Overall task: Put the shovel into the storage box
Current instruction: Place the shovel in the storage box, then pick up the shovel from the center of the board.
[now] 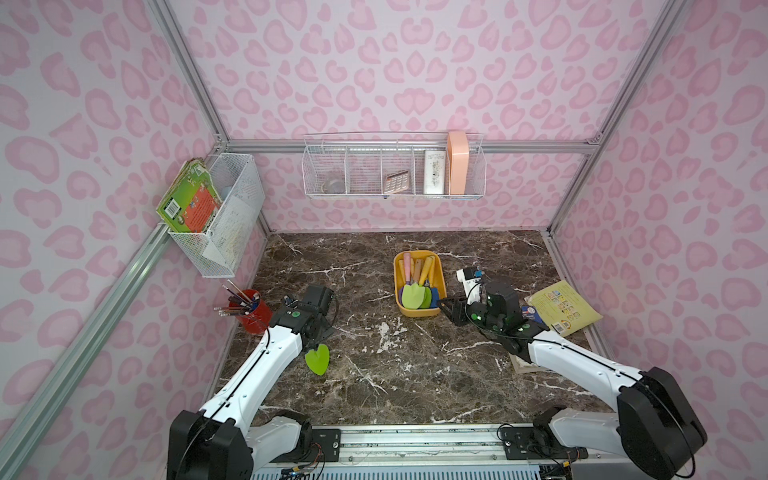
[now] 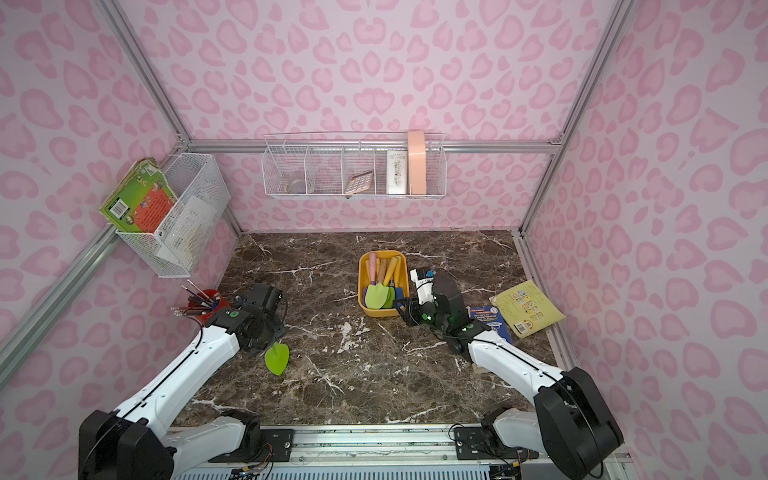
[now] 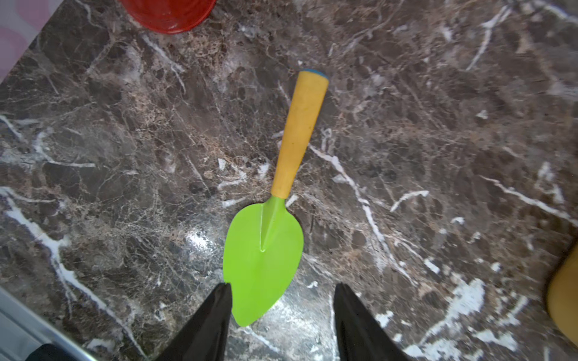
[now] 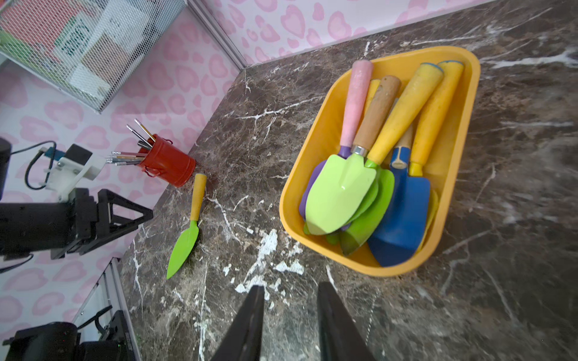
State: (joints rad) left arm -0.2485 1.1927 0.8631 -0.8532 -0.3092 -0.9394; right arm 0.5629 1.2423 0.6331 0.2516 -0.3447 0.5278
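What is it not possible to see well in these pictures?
- Shovel handle: both top views, hidden under the left arm.
- Box: left wrist view, cut off by the edge; only a corner shows.
- Lower shovels in box: right wrist view, covered by upper ones; number unclear.
- Blue book: both top views, partly under the right arm.

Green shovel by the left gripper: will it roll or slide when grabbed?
Likely stiff: the green shovel has a pressed ridge down its blade. The round tapered handle might roll, but the flat blade should stop it. On the glossy tabletop it may slide.
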